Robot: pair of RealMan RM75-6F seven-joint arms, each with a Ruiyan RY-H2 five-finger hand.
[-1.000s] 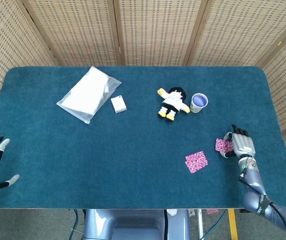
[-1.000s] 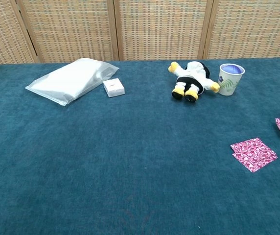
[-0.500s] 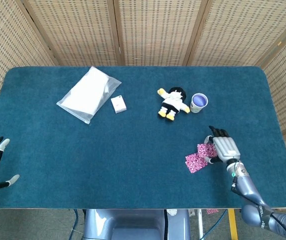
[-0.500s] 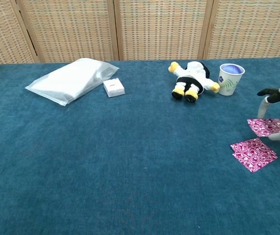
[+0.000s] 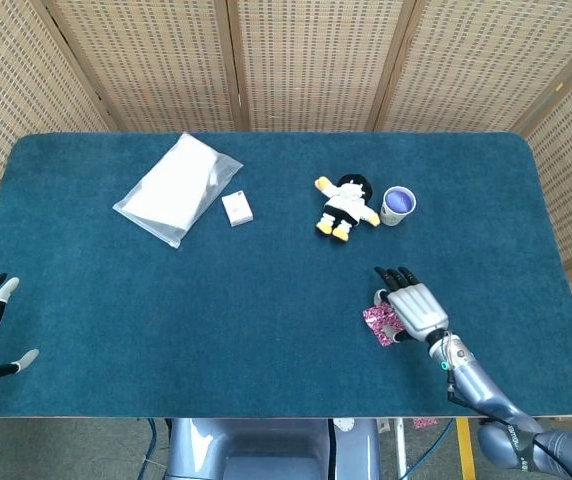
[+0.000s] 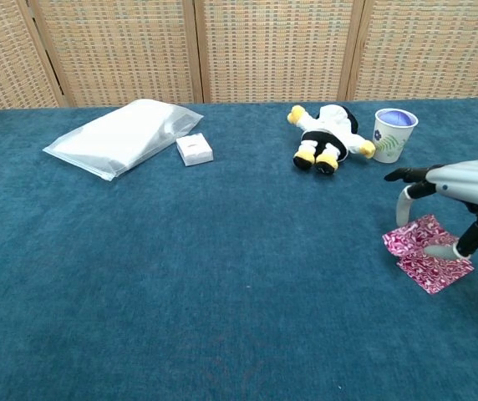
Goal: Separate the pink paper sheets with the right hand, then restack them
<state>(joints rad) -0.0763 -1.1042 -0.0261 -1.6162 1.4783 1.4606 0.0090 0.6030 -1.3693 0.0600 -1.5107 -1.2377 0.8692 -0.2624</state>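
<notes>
right hand (image 6: pixel 460 196) pinches one pink sheet (image 6: pixel 414 237) over the other sheet (image 6: pixel 434 269); released skewed, the stack lands misaligned.

Robot test setup, blue felt table (image 5: pixel 266 330), woven rattan screens (image 5: pixel 316 60) behind

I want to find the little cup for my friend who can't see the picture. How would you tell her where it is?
Start at the blue felt table and look toward its far right part, near the wicker screen. Beside the black, white and yellow plush doll stands a small white paper cup, upright, right by the doll's arm. It is the only round thing there, with a purple inside and a green leaf print.
</notes>
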